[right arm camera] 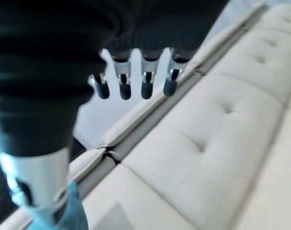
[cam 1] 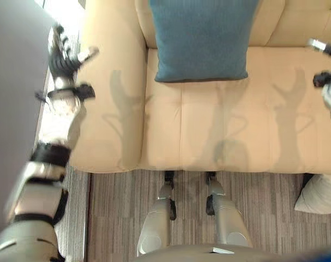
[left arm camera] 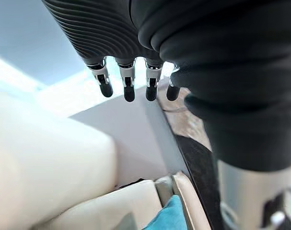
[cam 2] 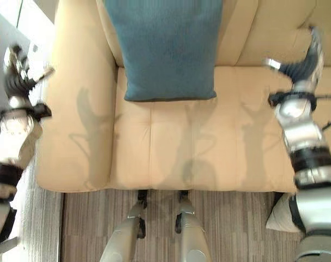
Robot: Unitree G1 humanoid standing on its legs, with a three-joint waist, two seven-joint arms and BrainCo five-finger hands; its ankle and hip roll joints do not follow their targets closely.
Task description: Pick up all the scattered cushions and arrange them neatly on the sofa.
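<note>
- Teal cushion (cam 2: 168, 46): leans upright against the backrest of the beige sofa (cam 2: 170, 158), at 12 o'clock in the head views, its lower edge on the seat; judged already placed.
- Pale cushion (cam 1: 320, 195): lies on the striped carpet (cam 1: 121, 213) at about 4 o'clock, just beside the sofa's front edge; judged the piece still to be picked up.
- Left hand (cam 1: 64, 57): raised at 10 o'clock above the sofa's armrest (cam 1: 108, 93), fingers straight and spread, thumb out to the side, holding nothing. Its wrist view shows the same straight fingers in free air over the sofa.
- Right hand (cam 2: 301, 65): raised at 2 o'clock over the seat, fingers extended and relaxed, nothing in its grasp; its wrist view shows the fingers clear of the tufted backrest.
- Progress, as a judgement: one cushion set, at least one left on the floor; the remaining seat to the teal cushion's right is free to receive it. Whether further cushions lie out of view cannot be told.
</note>
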